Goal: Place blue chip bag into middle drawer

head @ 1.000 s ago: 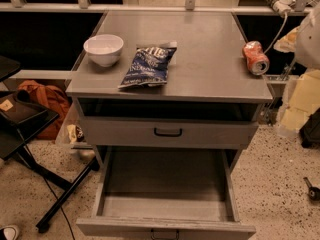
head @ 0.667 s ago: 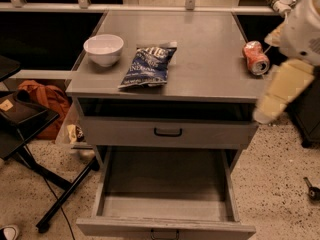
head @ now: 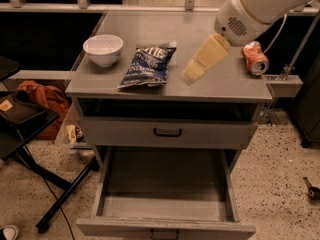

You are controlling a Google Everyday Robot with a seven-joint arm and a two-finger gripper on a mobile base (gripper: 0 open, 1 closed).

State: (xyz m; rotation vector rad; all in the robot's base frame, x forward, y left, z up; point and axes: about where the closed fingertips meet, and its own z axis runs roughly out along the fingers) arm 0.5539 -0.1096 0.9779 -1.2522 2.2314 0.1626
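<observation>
At 6 o'clock of the view the middle drawer point(head: 165, 228) stands pulled far out, and inside it only its flat grey floor is seen. Its front edge lies close to the lower border. The speckled floor point(head: 280, 184) gives open room at 4 o'clock, while black stand legs point(head: 65, 194) cross at 8 o'clock. Above the drawer, the upper drawer front point(head: 167, 132) with a black loop handle is shut.

On the grey cabinet top point(head: 225, 86) the blue chip bag point(head: 147, 66) lies flat at 11 o'clock, near the front edge. The white bowl point(head: 103, 49) stands at 9 o'clock from the bag, apart from it. The cream gripper point(head: 190, 77) hangs over the top at 3 o'clock from the bag, not touching it; whether it is open or closed cannot be told. The crushed red soda can point(head: 255, 58) lies at 2 o'clock near the right edge. An orange backpack stands on the ground at 9 o'clock.
</observation>
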